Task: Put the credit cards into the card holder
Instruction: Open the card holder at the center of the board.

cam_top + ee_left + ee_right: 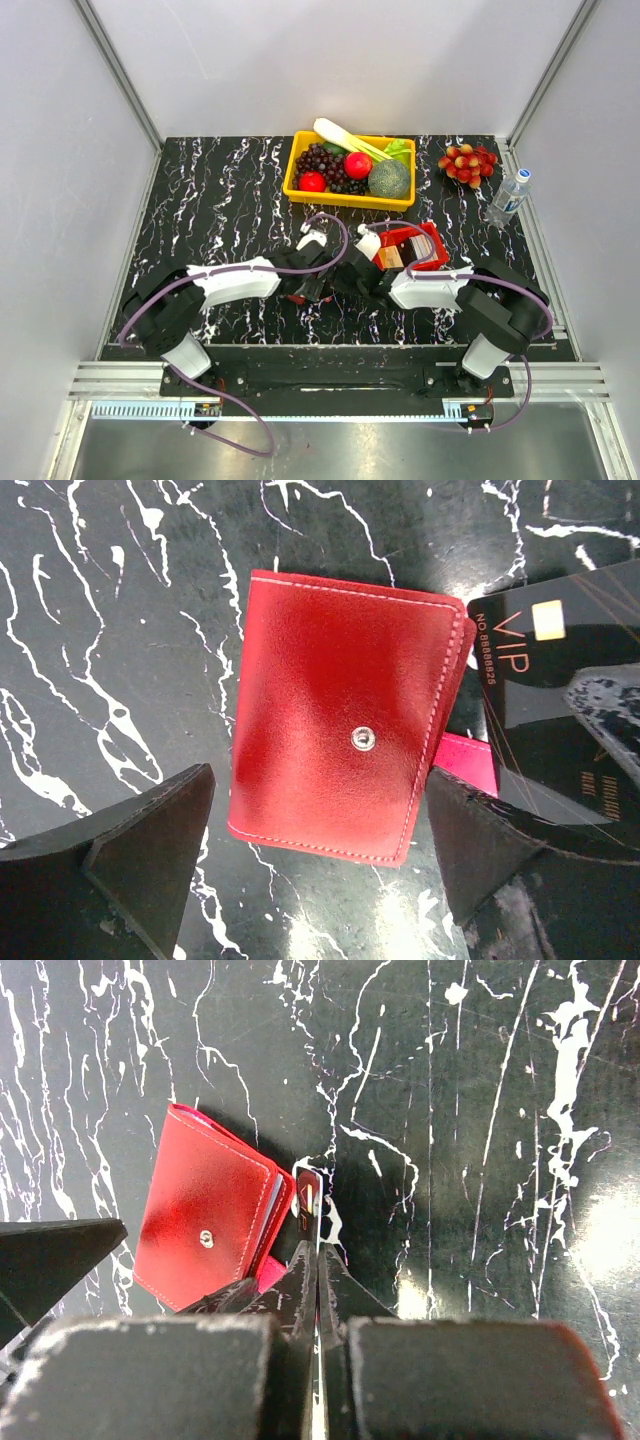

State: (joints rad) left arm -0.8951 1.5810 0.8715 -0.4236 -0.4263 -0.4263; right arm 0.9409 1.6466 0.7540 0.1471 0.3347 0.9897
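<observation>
The card holder [340, 740] lies closed on the black marble table, red with a metal snap; a pink flap [466, 762] sticks out at its right edge. My left gripper [320, 875] hangs over it, open, one finger on each side of the holder's near end, neither touching it. My right gripper [318, 1260] is shut on a black credit card [310, 1205] marked VIP, held on edge. The card's [540, 670] tip stands right beside the holder's [205, 1225] open edge. From above, both grippers meet at the table's middle [325, 280]. A tan card [392, 257] lies in the red tray.
A bright red open tray [437, 243] sits just right of the grippers. At the back stand a yellow bin [340, 198] of fruit and vegetables, a cluster of red fruit [467, 163] and a water bottle [508, 197] at the right edge.
</observation>
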